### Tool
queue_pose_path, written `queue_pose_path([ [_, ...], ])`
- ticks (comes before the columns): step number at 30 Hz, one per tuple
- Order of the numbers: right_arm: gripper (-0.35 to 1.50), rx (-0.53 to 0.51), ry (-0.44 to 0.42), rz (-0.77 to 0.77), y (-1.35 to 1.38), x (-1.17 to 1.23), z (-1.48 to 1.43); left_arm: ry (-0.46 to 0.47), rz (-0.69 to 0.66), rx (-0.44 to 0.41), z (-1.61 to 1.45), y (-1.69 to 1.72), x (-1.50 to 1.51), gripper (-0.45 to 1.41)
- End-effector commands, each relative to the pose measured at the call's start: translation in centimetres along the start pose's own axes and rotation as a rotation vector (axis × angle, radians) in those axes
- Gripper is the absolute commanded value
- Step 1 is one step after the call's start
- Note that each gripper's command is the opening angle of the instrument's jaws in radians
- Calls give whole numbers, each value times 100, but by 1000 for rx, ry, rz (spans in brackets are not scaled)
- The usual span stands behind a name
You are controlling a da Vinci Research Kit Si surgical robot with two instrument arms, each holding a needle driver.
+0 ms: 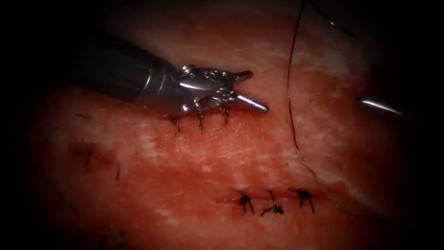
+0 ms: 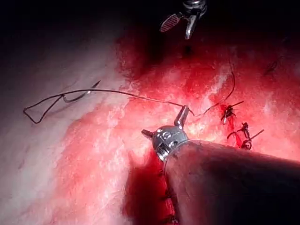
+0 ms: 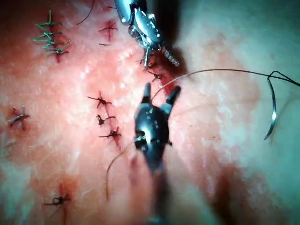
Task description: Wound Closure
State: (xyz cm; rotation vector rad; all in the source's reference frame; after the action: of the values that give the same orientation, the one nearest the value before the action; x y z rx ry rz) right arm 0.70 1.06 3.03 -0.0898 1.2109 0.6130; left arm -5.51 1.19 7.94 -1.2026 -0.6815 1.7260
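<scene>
We see the left gripper and right gripper both agape, empty; needle lies free on the tissue, thread trailing.

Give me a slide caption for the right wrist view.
Both tools open and empty: right tool near the thread, left tool over tied stitches; needle lies free on the tissue.
</scene>
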Motion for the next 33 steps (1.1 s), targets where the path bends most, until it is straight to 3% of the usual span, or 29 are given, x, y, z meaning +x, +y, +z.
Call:
queue_pose_path([
  [1, 140, -7, -15, -4, -5, -17, 5, 1, -7, -10, 13, 0, -9, 89],
  [8, 140, -14, -72, -32, -4, -46, 19, -7, -43, -59, 40, -1, -18, 88],
  [13, 140, -10, -81, -39, -6, -54, 25, 14, -50, -77, 48, -2, -14, 71],
  [20, 140, -11, -84, -40, -7, -55, 27, 72, -91, -167, 56, 1, -12, 51],
  [23, 140, -11, -84, -40, -7, -56, 27, 67, -89, -176, 58, 0, -12, 34],
  [25, 140, -12, -83, -41, -7, -56, 28, 65, -86, -186, 58, -2, -11, -27],
  [26, 140, -13, -83, -41, -8, -56, 28, 65, -84, -193, 57, -3, -11, -45],
  [29, 140, -14, -83, -41, -8, -57, 29, 74, -84, -201, 45, -3, -10, -45],
  [33, 140, -14, -83, -41, -8, -57, 29, 76, -49, -225, 2, 4, 4, -45],
])
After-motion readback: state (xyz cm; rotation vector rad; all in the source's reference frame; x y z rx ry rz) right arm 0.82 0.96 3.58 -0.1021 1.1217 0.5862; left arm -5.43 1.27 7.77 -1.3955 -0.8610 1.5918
